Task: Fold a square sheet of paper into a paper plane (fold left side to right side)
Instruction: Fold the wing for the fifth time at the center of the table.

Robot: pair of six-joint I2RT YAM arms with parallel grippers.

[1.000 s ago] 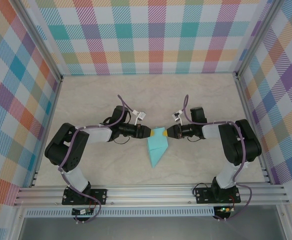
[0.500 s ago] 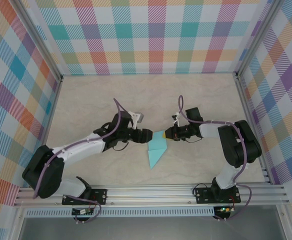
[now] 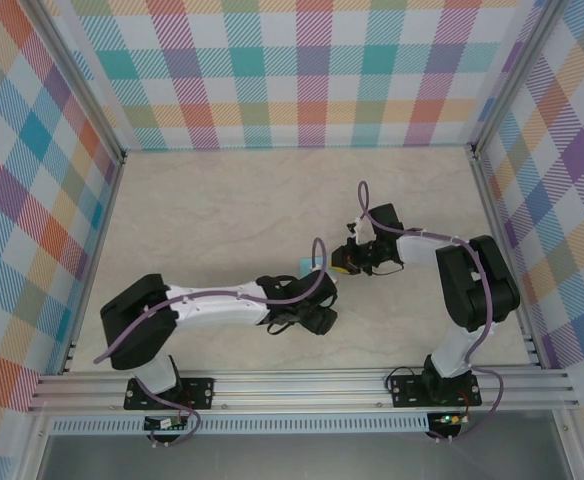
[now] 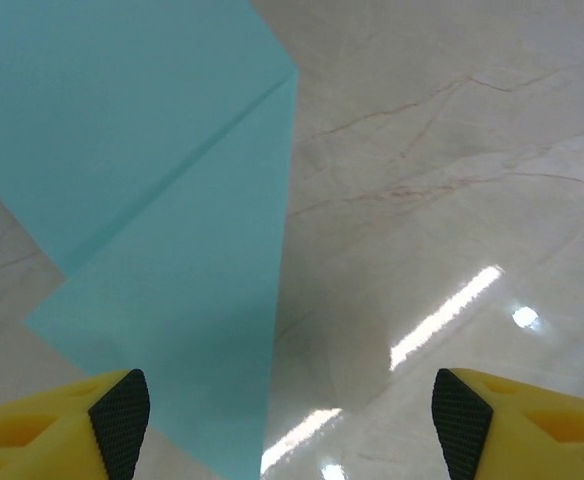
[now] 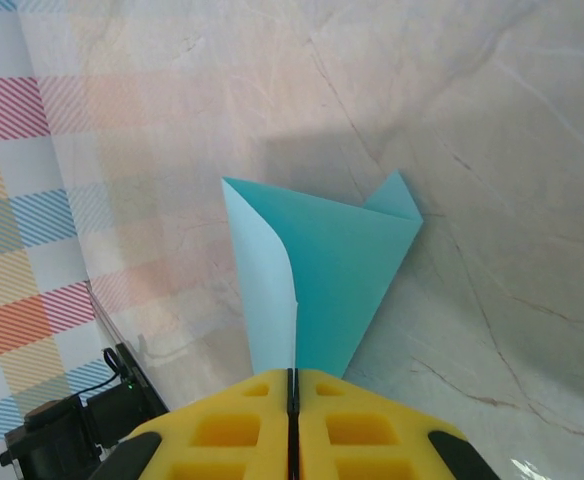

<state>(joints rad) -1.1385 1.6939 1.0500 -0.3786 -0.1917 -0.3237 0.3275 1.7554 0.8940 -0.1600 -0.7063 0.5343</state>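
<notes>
We see one pale marbled table (image 3: 222, 200), glossy, with glare streaks in the left wrist view. Three plaid walls (image 3: 302, 70) box it in at 9, 12 and 3 o'clock, and an aluminium rail (image 3: 302, 385) runs at 6.

Two arms: the left arm (image 3: 212, 305) lies across toward centre and the right arm (image 3: 472, 285) bends in from 3 o'clock.

One paper plane (image 5: 327, 265), light turquoise and part-folded, sits just right of table centre. From above it is nearly all hidden under the left arm's wrist, with a sliver showing at 12 o'clock. In the left wrist view it is cut off at 11 and 6 o'clock.

Two grippers: the right gripper (image 5: 292, 378) is pressed together, pinching the plane's edge. The left gripper (image 4: 292, 425) is spread wide above it, fingers at 7 and 5 o'clock. Whether the 7 o'clock finger touches the paper, we cannot tell.
</notes>
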